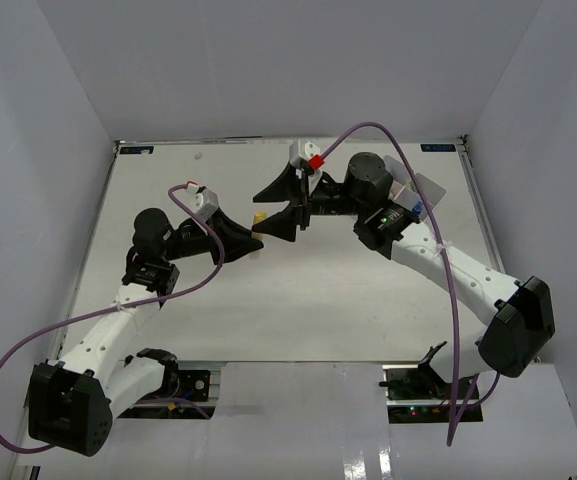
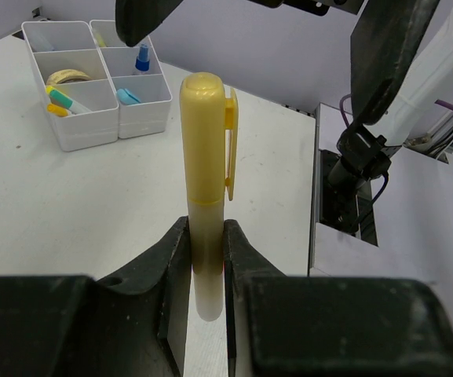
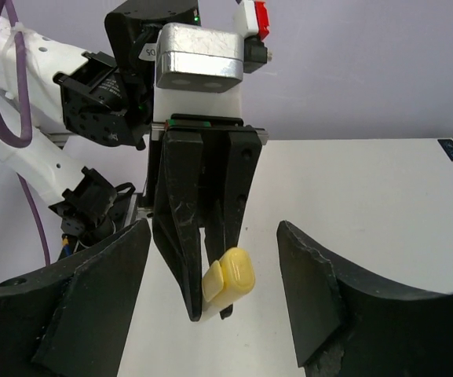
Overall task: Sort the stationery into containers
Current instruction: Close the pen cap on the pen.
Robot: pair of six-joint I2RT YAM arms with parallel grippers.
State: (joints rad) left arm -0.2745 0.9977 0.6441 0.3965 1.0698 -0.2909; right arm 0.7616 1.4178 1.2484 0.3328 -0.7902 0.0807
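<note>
Left hand (image 2: 206,232): pinched tight on a pen (image 2: 205,157), low on the barrel, with the cap end sticking out free. The pen is held up off the table (image 2: 93,204), mid-table, between the two arms.

Right hand (image 3: 214,236): spread wide, one finger to each side of the cap. It touches nothing and holds nothing. Reads as a hand-to-hand pass being set up.

Tray (image 2: 85,129): stands on the table well beyond the pen. Already in it are a tan ring (image 2: 67,76), a small blue-capped bottle (image 2: 142,59) and a few capped pens (image 2: 60,100).

Risks:
- Left hand lets go before the right has a firm bite, so the pen drops and rolls.
- Right hand takes only the cap, which may pull off or let the barrel swing.
- The side clip (image 2: 231,141) catches a finger and twists the pen out of line.
- Little barrel shows above the left fingers, so black fingers could knock together.

Materials:
- Cap is glossy yellow plastic, domed on top, round in section and likely slippery.
- Barrel below it is paler and smooth.
- Fingers are matte black, wedge-shaped and scuffed along the edges.
- Tray is thin white plastic with straight walls and square cells.
- Table is matte white.
</note>
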